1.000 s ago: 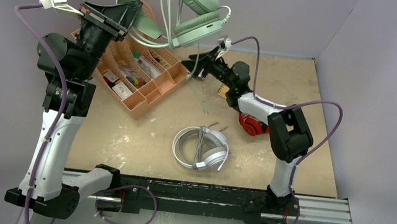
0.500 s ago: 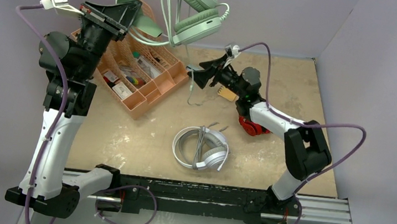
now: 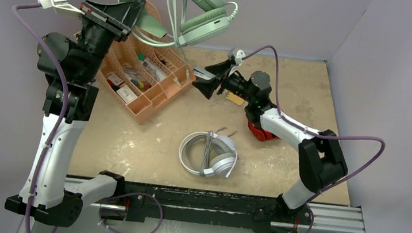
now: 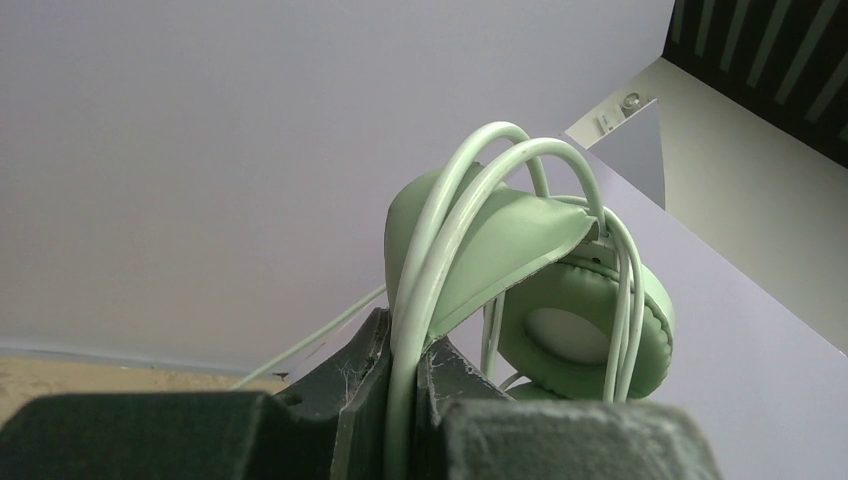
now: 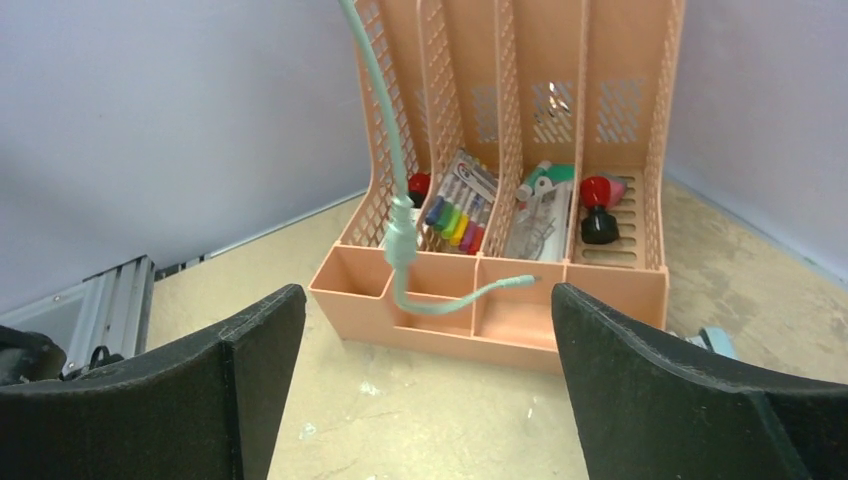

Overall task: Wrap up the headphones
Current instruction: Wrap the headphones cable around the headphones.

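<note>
High above the table's back left, my left gripper is shut on the mint-green headphones. In the left wrist view its fingers pinch the headband and cord loops of those headphones. My right gripper stands wide open near the table's middle back, facing the organiser, with nothing between its fingers. The green cord's free end dangles ahead of that gripper, untouched. White headphones with a coiled grey cord lie mid-table. Red and black headphones lie partly hidden under the right arm.
An orange desk organiser with pens and small items lies tilted at the back left; its front compartments are just ahead of the right gripper. Purple-grey walls close in the back and both sides.
My right gripper has opened wide and let go of the green cord's end, which has swung left towards the organiser. The right arm moved a little towards the table's front. My left arm has held still.
</note>
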You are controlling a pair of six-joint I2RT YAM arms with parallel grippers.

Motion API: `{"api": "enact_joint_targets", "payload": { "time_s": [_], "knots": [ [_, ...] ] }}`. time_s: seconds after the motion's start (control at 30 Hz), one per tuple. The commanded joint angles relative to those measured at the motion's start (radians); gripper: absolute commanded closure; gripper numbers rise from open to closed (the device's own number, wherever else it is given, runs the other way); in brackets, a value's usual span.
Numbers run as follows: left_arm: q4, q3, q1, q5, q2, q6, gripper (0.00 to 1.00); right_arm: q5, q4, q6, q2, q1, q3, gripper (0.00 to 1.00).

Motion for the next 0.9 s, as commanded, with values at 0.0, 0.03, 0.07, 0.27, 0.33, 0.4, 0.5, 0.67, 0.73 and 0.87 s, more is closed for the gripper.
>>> {"api": "enact_joint_targets", "payload": {
  "time_s": [0.0, 0.03, 0.07, 0.27, 0.33, 0.4, 0.5, 0.67, 0.73, 0.87],
  "knots": [
    [0.101, 0.069, -0.004, -0.035, -0.013, -0.012, 1.00, 0.040, 0.100, -0.032, 0.011, 0.053, 0.007, 0.04],
    [0.101, 0.069, -0.004, -0.035, -0.012, -0.012, 1.00, 0.056, 0.113, -0.027, 0.028, 0.066, 0.012, 0.04],
    [0.102, 0.069, -0.004, -0.035, -0.012, -0.013, 1.00, 0.093, 0.116, -0.025, 0.041, 0.079, 0.022, 0.02],
    [0.104, 0.075, -0.004, -0.036, -0.012, -0.017, 1.00, 0.278, 0.145, 0.018, 0.124, 0.114, 0.041, 0.06],
    [0.103, 0.077, -0.004, -0.039, -0.014, -0.017, 1.00, 0.256, 0.176, 0.040, 0.150, 0.115, 0.047, 0.23],
    [0.093, 0.083, -0.004, -0.049, -0.013, -0.011, 1.00, 0.216, 0.203, 0.063, 0.167, 0.120, 0.045, 0.44],
    [0.080, 0.089, -0.004, -0.070, -0.008, 0.007, 1.00, 0.224, 0.261, 0.079, 0.163, 0.151, -0.005, 0.53],
    [0.086, 0.086, -0.004, -0.093, -0.001, 0.015, 1.00, 0.230, 0.284, 0.107, 0.159, 0.178, -0.062, 0.69],
    [0.091, 0.081, -0.004, -0.102, 0.002, 0.016, 1.00, 0.225, 0.276, 0.130, 0.155, 0.178, -0.066, 0.93],
    [0.073, 0.080, -0.004, -0.158, 0.014, 0.066, 1.00, 0.219, 0.210, 0.154, 0.133, 0.208, -0.078, 1.00]
  ]
}}
